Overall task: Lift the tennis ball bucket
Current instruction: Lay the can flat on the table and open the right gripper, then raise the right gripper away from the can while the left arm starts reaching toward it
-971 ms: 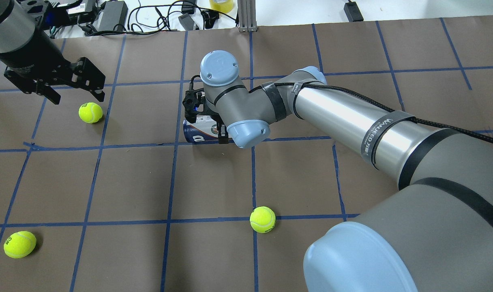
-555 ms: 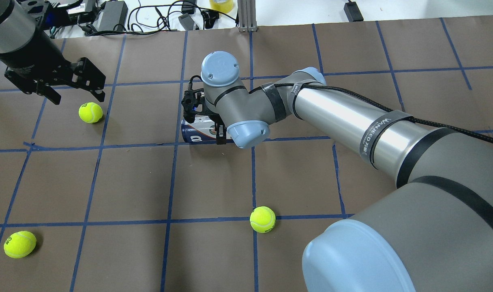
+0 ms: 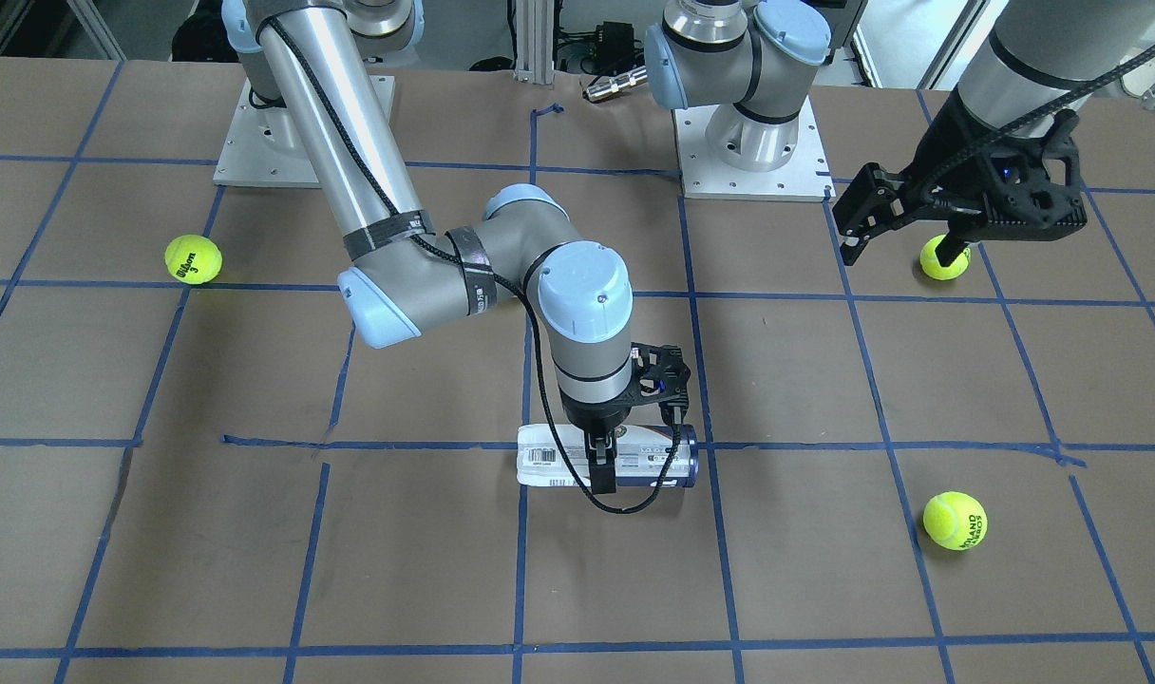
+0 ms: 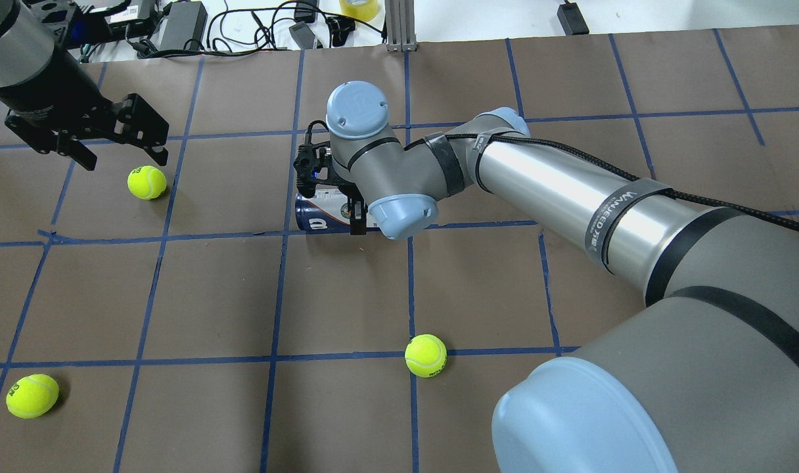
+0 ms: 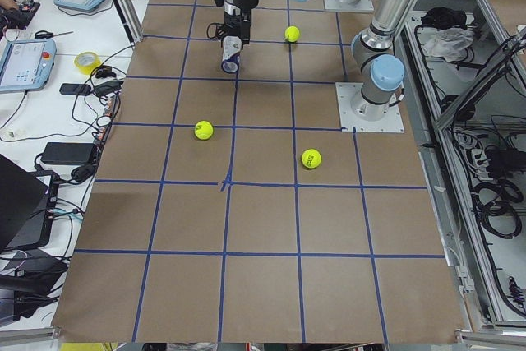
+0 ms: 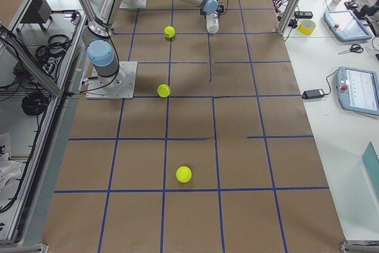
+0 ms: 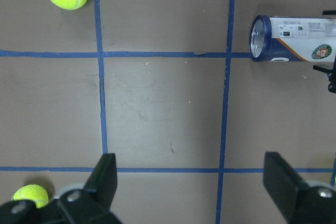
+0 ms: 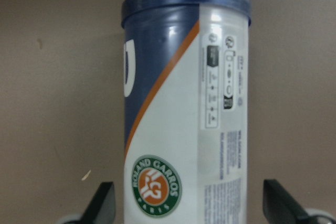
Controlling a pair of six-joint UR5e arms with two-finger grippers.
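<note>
The tennis ball bucket is a white can with a navy end band. It lies on its side on the brown table, along a blue tape line. It also shows in the overhead view, the left wrist view and the right wrist view. My right gripper points down over its middle, open, with one finger on each side of the can and a small gap at each. My left gripper is open and empty, held above the table well to the side.
Five yellow-green tennis balls lie loose: one just under my left gripper, one nearer my base, one at the near left, two farther to the right. Cables and power bricks lie beyond the far table edge.
My right wrist has shifted very slightly over the can. My left gripper has stayed in place near the ball. The can lies in the same place.
</note>
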